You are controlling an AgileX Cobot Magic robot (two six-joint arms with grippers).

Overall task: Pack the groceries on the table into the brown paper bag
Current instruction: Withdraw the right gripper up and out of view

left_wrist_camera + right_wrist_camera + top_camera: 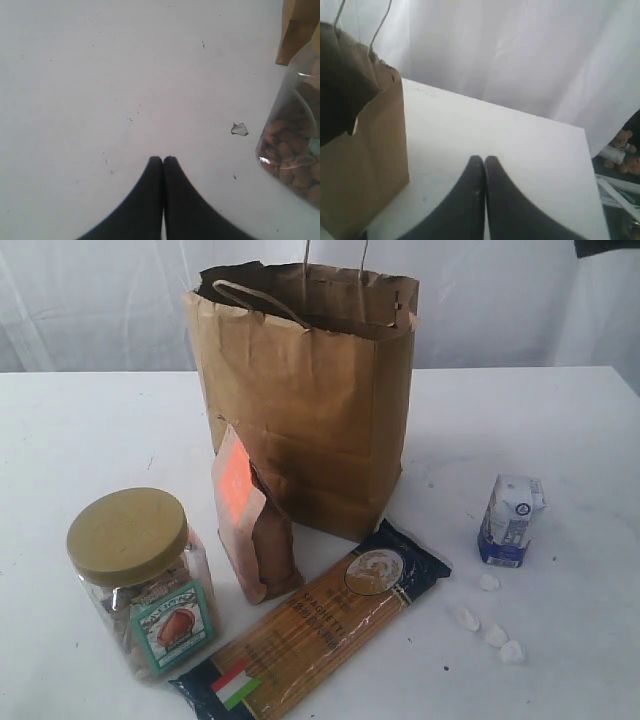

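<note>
The brown paper bag (305, 390) stands upright and open at the back of the white table (90, 430). In front of it lie the groceries: a gold-lidded clear jar (140, 575), a small brown pouch (250, 520) with an orange label leaning on the bag, a long spaghetti pack (315, 625), a white-blue carton (510, 520) and several small white lumps (490, 625). Only a dark bit of my right arm shows in the exterior view, at the top right edge. My left gripper (163, 159) is shut and empty over bare table, with the jar (295, 150) off to one side. My right gripper (483, 158) is shut and empty, high beside the bag (360, 150).
A white curtain (510, 55) hangs behind the table. The table's far edge (495, 103) and a corner show in the right wrist view, with clutter on the floor beyond. A small torn scrap (239, 129) lies on the table near the jar.
</note>
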